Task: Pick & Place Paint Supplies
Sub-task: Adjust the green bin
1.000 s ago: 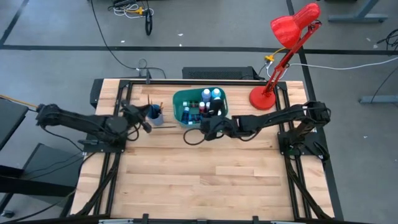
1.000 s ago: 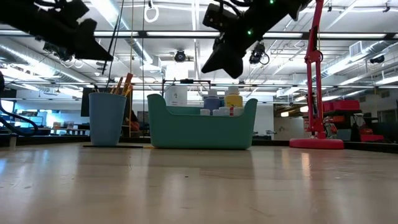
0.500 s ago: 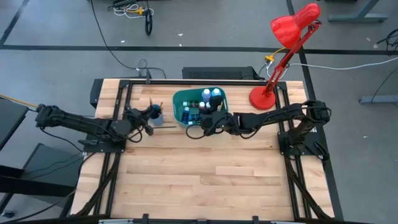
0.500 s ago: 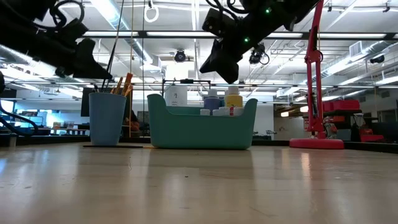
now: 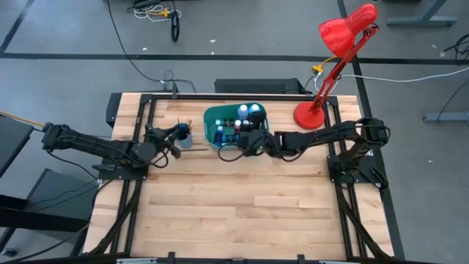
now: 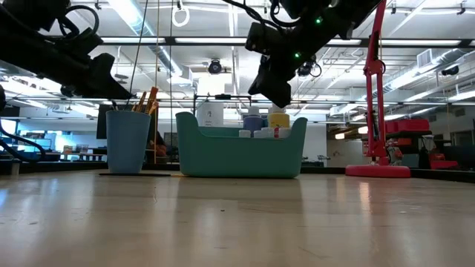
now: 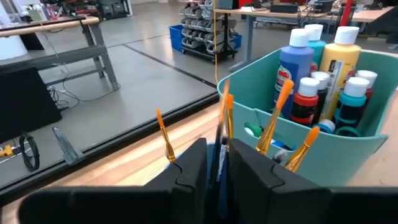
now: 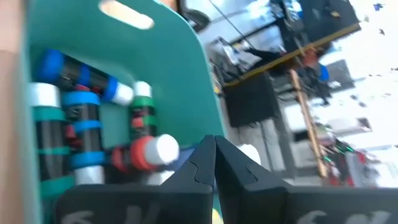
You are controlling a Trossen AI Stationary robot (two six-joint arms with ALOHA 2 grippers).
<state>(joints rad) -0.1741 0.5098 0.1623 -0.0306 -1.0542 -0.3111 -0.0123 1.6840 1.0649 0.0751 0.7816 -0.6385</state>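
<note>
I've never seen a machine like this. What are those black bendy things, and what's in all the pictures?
They are two robot arms, each ending in jaws that pinch. One picture looks down from above, one looks across the table, and two come from cameras on the arms' wrists. On the table stand a teal bin full of paint bottles, a small blue cup holding brushes, and a red lamp. The left gripper is beside the cup, a thin dark brush handle between its jaws. The right gripper hangs over the bin's edge, jaws shut, holding nothing I can see.
</note>
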